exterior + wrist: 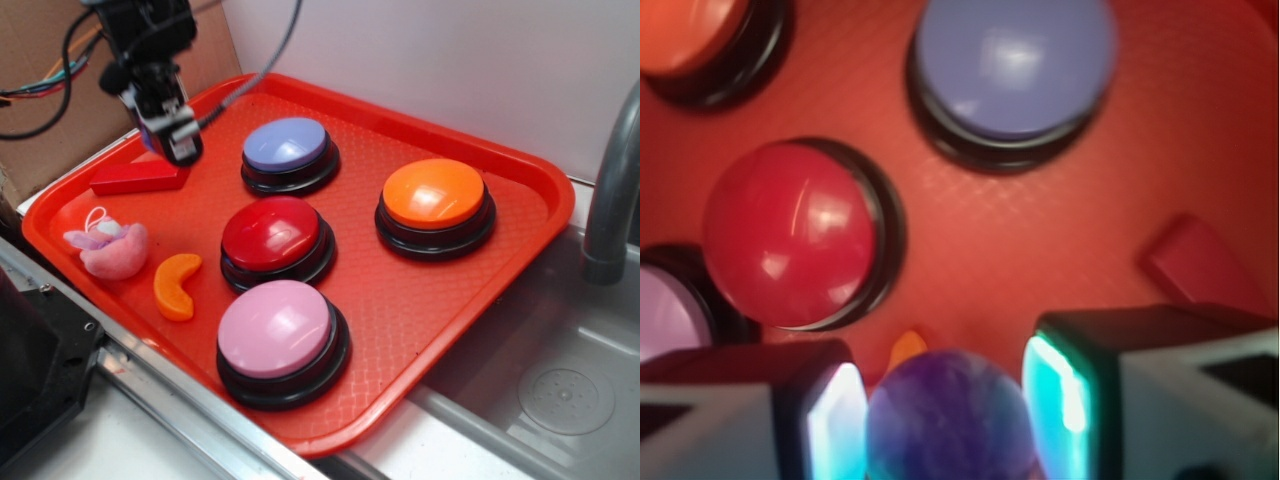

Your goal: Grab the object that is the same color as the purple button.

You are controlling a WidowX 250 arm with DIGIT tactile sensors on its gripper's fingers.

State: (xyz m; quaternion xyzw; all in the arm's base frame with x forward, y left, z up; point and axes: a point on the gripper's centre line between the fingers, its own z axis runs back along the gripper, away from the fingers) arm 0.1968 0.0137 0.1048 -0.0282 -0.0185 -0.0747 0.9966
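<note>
Hand [945,420] grips purple ball [945,415] | exterior view: ball hidden

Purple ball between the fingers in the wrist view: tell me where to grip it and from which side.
Grip the purple ball across its widest middle, one finger on each side, as the gripper already brackets it. Being round and glossy, it would likely slip from an off-centre pinch. Whether the pads touch is unclear.
</note>
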